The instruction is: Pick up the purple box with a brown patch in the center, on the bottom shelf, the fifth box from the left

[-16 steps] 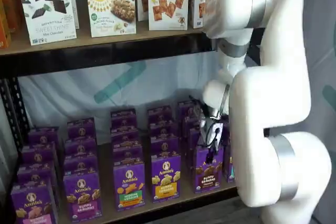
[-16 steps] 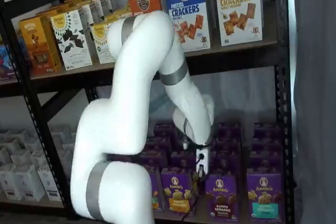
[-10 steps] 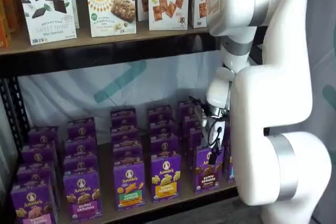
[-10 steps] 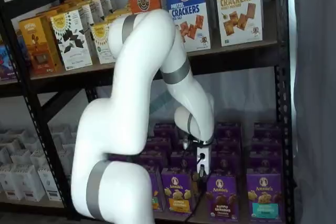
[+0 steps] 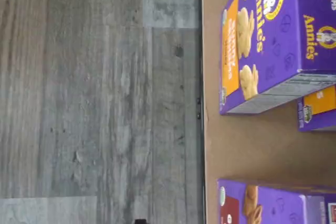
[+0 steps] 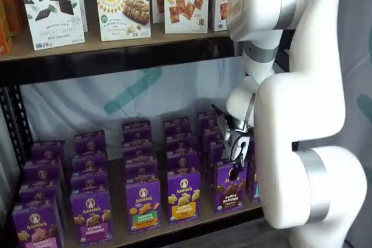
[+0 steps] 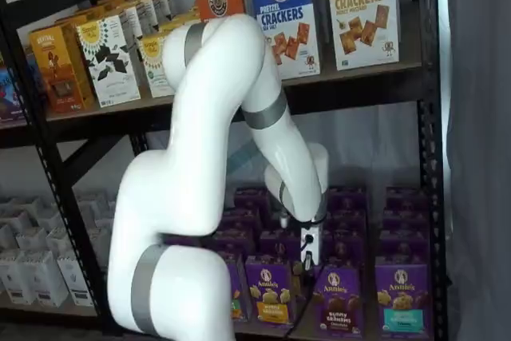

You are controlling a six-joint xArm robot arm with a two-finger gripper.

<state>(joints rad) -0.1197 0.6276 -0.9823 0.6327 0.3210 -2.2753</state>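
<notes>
Hand [image 6: 237, 154] above purple box [image 6: 231, 187], fingers apart; yellow-band carton [image 6: 183, 196] alongside.

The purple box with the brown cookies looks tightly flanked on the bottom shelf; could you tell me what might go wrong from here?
1. The purple box stands close beside a yellow-banded carton and a teal-banded one; wide-set fingers might bump either.
2. More purple cartons are stacked right behind it, so a deep reach may push the row.
3. The gripper hangs toward its left edge; the grasp may land off-centre.
</notes>
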